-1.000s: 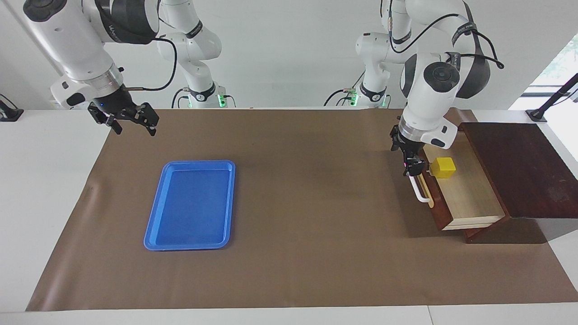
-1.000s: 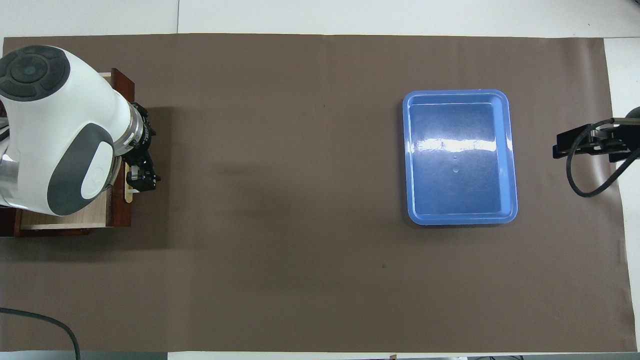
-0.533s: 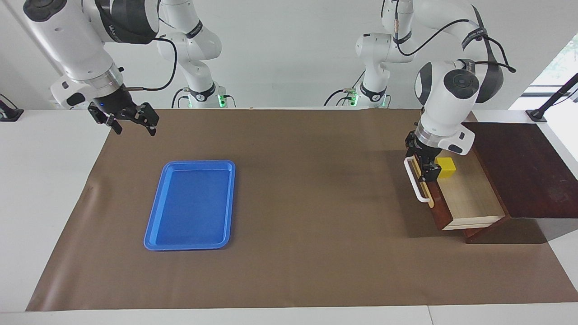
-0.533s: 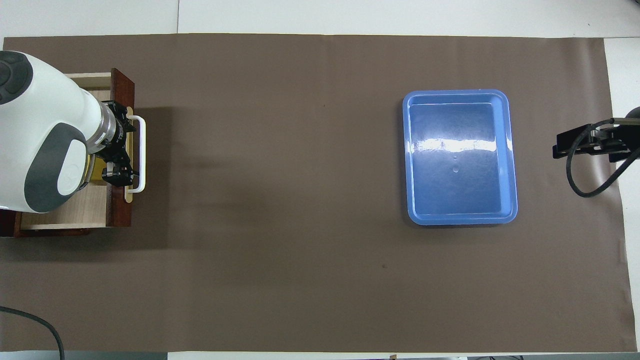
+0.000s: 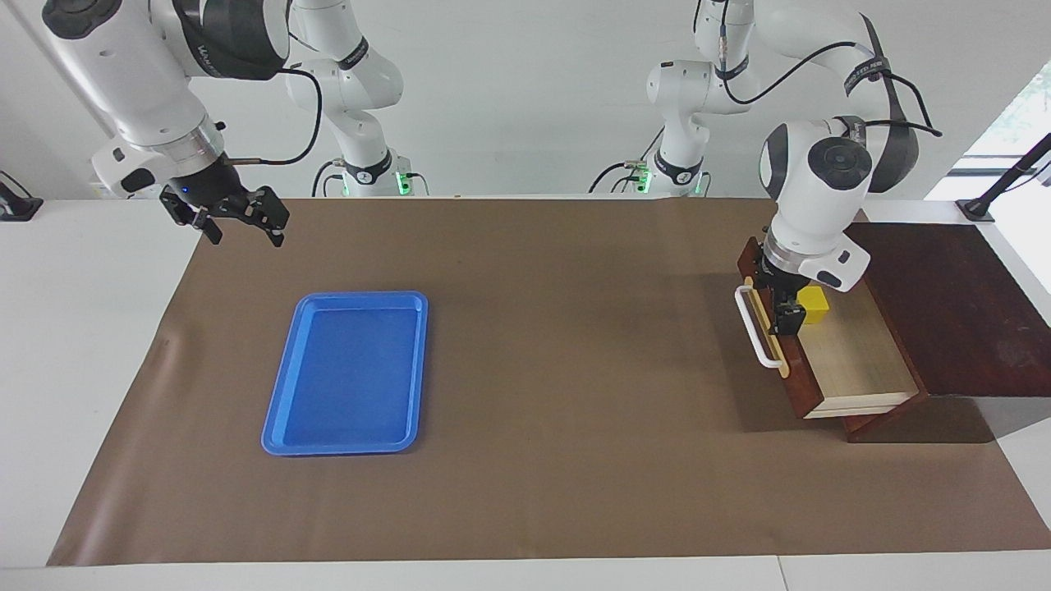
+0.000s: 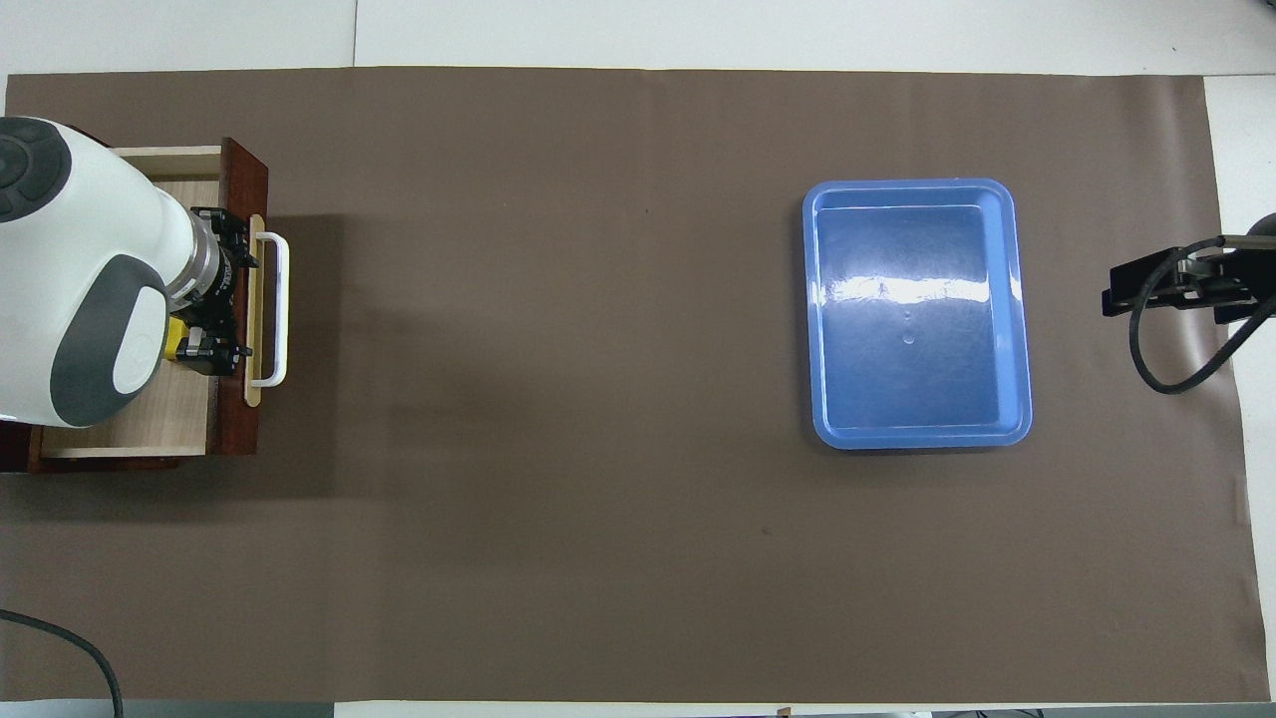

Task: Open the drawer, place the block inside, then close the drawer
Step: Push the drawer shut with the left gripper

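Left claw (image 5: 786, 318) now over the open wooden drawer (image 5: 854, 361), fingers spread, beside one yellow cube (image 5: 814, 302); right claw (image 5: 238, 217) idle, spread.

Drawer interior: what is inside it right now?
The open drawer holds the yellow block on its pale floor, at the end nearer the robots. The left end effector and wrist cover part of the block and the floor around it.

Facing view high across the worktop (image 5: 525, 492) toward the robots, overhead view steeply down from their end, both covering it.
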### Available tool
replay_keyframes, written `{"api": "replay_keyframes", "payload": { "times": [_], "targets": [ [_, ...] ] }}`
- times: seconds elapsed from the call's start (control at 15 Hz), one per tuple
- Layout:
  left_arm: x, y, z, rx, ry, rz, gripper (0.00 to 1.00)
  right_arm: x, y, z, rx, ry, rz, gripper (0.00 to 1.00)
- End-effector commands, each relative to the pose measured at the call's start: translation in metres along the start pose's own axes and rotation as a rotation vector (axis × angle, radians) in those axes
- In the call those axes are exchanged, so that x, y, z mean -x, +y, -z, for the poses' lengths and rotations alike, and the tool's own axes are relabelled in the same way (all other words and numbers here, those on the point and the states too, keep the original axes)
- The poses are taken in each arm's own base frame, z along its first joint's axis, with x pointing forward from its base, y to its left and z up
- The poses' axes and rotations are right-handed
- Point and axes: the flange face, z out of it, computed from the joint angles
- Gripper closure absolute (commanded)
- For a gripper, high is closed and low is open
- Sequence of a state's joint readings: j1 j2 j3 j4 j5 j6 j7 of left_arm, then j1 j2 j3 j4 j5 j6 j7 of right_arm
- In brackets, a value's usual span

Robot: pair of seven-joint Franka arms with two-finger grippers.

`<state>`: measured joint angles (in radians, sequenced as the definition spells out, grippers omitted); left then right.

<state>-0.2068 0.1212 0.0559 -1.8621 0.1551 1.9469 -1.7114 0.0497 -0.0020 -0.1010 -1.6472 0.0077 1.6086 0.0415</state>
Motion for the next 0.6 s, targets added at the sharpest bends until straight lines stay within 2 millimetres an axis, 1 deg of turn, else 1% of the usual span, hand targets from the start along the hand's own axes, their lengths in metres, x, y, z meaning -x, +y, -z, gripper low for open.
{"api": "replay_keyframes", "payload": {
  "times": [0.0,0.07,0.2,0.33,0.53],
  "targets": [
    [-0.025,0.0,-0.002,0.013,0.012,0.009,0.0,0.006,0.004,0.002,0.013,0.003,0.017,0.0],
    [-0.034,0.0,-0.003,0.012,0.011,0.024,0.0,0.006,0.004,0.002,0.013,0.003,0.015,0.0],
    [-0.044,0.001,-0.004,0.014,0.011,0.032,0.0,0.006,0.004,0.002,0.013,0.003,0.017,0.0],
    [-0.059,0.002,-0.006,0.016,0.011,0.018,0.0,0.006,0.004,0.002,0.013,0.003,0.017,0.0],
    [-0.092,0.002,-0.009,0.022,0.01,0.014,0.0,0.006,0.004,0.002,0.013,0.003,0.017,0.0]
  ]
}}
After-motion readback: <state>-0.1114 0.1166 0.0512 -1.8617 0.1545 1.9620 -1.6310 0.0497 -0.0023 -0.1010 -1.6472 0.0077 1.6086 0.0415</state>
